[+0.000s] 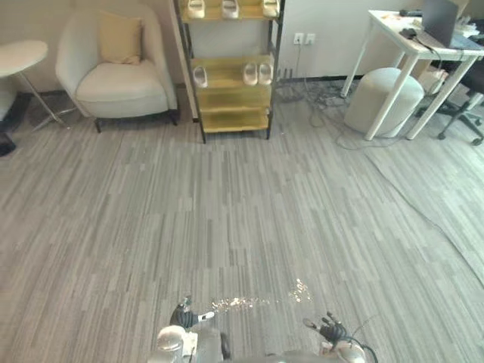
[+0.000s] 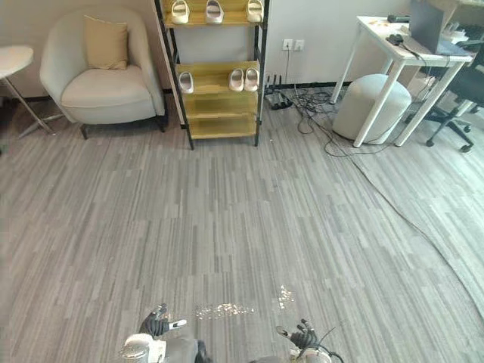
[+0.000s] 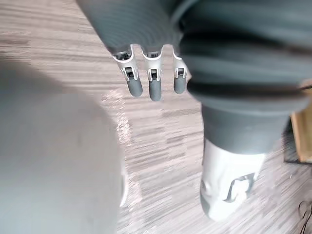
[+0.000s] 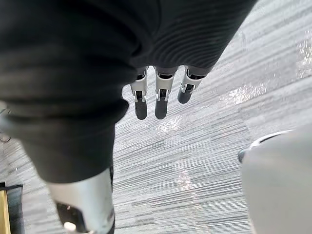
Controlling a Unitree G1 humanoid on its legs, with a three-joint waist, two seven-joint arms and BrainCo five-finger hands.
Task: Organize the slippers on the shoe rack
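The shoe rack (image 1: pixel 231 112), yellow shelves in a black frame, stands far ahead against the wall. Three pale slippers (image 1: pixel 230 8) lie on its top shelf. On the shelf below, one slipper (image 1: pixel 200 76) lies at the left and a pair (image 1: pixel 258 73) at the right. The two lowest shelves are bare. My left hand (image 1: pixel 184 314) and right hand (image 1: pixel 330 329) hang low at the near edge, far from the rack. In the wrist views the left hand's fingers (image 3: pixel 153 85) and the right hand's fingers (image 4: pixel 160 97) are straight and hold nothing.
A cream armchair (image 1: pixel 121 72) with a cushion stands left of the rack, a round side table (image 1: pixel 19 57) further left. Right of the rack are a white pouffe (image 1: pixel 382 98), a white desk (image 1: pixel 423 49), an office chair (image 1: pixel 469 102) and floor cables (image 1: pixel 325 98). Grey carpet lies between.
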